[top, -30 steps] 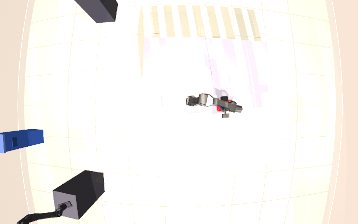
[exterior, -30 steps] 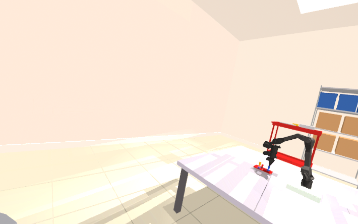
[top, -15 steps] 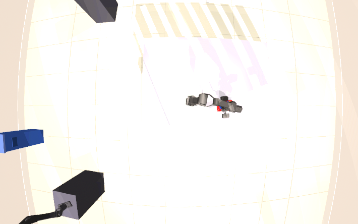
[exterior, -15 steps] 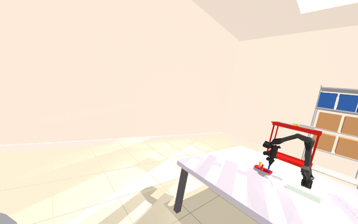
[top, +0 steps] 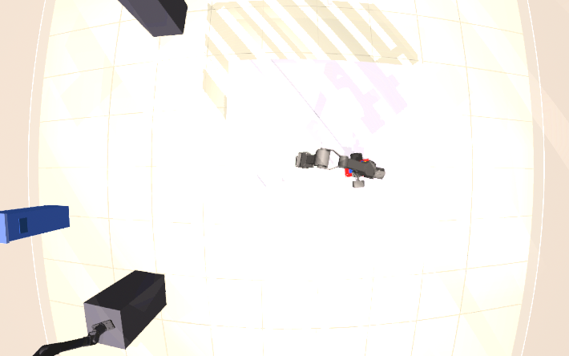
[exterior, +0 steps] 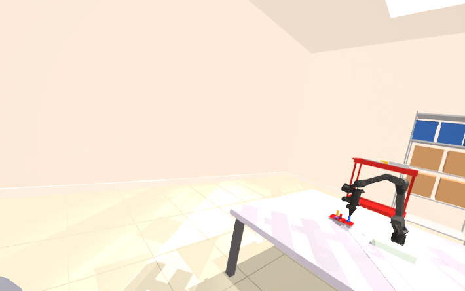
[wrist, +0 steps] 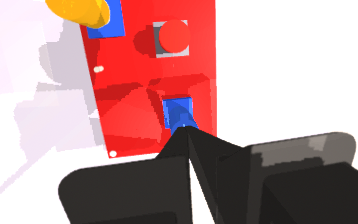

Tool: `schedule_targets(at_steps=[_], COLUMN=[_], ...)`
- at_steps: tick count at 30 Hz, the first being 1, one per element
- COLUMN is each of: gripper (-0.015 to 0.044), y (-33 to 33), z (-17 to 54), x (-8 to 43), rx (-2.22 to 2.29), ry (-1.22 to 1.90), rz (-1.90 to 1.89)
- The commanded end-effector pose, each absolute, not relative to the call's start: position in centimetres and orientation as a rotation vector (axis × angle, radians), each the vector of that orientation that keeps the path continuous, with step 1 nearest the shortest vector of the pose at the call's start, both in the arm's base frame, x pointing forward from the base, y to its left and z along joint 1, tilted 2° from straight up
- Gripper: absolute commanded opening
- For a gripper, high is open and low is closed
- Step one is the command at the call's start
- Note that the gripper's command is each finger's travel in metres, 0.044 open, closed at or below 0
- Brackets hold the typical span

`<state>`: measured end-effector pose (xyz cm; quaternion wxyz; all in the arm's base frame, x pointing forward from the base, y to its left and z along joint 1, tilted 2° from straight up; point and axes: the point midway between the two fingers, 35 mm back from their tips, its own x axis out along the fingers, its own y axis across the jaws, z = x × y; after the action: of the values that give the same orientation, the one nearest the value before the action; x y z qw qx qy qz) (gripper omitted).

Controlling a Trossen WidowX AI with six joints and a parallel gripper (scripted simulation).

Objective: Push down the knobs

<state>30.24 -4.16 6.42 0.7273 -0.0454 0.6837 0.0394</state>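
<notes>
The red circuit board (top: 348, 172) (exterior: 331, 216) (wrist: 200, 60) stands on the table, mostly hidden under the arm in the top view. A blue knob (exterior: 348, 218) (wrist: 183, 120) stands over the blue potentiometer (wrist: 172, 105) at the near end in the wrist view. A yellow knob (exterior: 337, 213) (wrist: 80, 10) stands over the other blue potentiometer (wrist: 112, 31). My gripper (exterior: 350, 214) (wrist: 184, 133) is shut and empty, its tips at the top of the blue knob. The tips hide part of that knob. I cannot tell whether either knob sits against its potentiometer.
A red round button (exterior: 340, 215) (wrist: 174, 36) on a grey base stands on the board between the two potentiometers. A red frame (exterior: 376, 207) stands behind the arm, and a pale green bar (exterior: 394, 252) lies near the arm's base.
</notes>
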Motion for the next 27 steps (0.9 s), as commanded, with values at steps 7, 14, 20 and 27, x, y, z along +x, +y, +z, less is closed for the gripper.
schedule_targets(at_steps=[7,14,20,27], gripper=[0.0000,0.0000,0.0000,0.0158], y=[-4.2,-4.2,-4.2,-4.2], z=[6.5,7.6,8.6,8.1], x=[30.5,30.4,30.4,30.3], rx=[-0.100,-0.100,-0.100,-0.098], ry=[1.519,1.519,1.519,1.524], rz=[0.086,0.086,0.086,0.090])
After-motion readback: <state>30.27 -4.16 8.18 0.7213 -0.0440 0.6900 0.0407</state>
